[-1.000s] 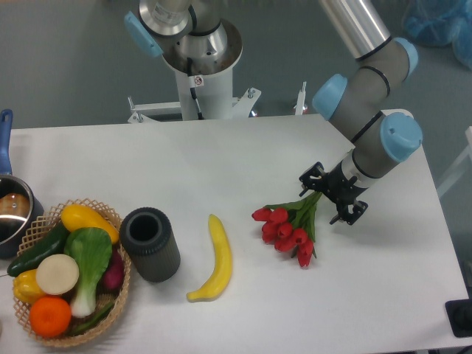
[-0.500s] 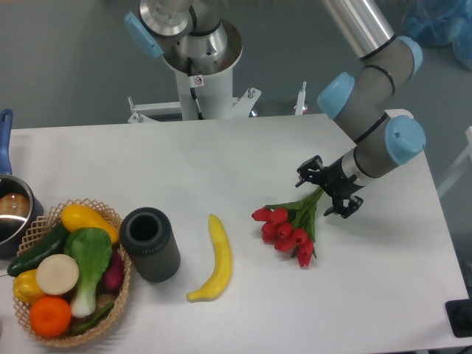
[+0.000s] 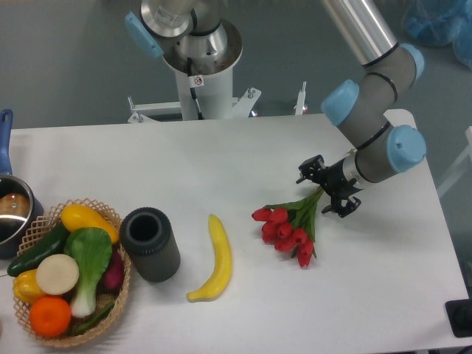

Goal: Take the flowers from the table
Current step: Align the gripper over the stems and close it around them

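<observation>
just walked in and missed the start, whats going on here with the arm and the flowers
The robot arm has its gripper down at the stem end of a bunch of red tulips, which lies on the white table. The fingers sit on either side of the green stems, but they have not closed on them, and the flowers do not look lifted. Off to the left lie a banana, a dark cylindrical cup and a basket of vegetables, none being handled.
</observation>
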Controlling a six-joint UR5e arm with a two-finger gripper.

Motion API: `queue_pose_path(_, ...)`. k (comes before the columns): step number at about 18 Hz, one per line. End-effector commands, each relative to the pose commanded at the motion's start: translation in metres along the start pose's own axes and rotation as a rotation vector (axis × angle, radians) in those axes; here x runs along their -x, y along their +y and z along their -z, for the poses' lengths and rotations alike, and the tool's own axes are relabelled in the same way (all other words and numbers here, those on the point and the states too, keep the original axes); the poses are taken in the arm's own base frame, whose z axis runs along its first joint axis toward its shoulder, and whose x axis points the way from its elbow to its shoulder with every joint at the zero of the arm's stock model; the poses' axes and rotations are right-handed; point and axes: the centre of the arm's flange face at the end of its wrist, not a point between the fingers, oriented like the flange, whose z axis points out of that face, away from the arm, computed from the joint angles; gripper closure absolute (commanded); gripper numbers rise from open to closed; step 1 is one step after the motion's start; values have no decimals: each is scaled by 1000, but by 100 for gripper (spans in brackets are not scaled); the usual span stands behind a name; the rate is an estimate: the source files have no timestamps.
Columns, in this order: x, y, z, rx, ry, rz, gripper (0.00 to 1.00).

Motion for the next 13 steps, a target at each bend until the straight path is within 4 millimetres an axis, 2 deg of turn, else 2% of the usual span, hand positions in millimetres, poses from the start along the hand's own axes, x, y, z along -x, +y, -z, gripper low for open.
queue_pose_path(3,-1,1,2,-1,4,-5,9)
queue_pose_path(8,-1,-1,1,0,5,-7,34)
queue_pose_path(13,0,-2,1,0,2,-9,42)
